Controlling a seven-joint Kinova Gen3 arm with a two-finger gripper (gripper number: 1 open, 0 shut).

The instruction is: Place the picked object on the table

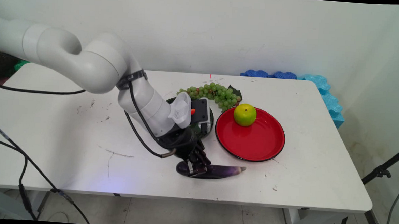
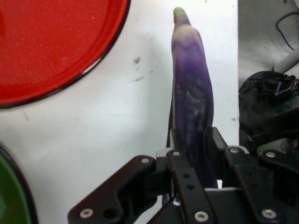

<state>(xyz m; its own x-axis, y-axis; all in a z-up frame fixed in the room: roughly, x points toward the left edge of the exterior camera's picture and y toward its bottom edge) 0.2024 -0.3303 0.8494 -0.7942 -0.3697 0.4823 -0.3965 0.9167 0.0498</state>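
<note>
The tool clamps a purple eggplant a little above the white surface; a red plate sits just beyond.

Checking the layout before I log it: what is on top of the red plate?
A green apple sits on the red plate, near its far rim. The rest of the plate is bare. What lies under the apple cannot be seen.

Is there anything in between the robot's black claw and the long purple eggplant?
Nothing is. The black two-finger gripper is already down on the long purple eggplant, one finger on each side of its thick end, closed on it. The round red plate lies beside it, apart from it.
</note>
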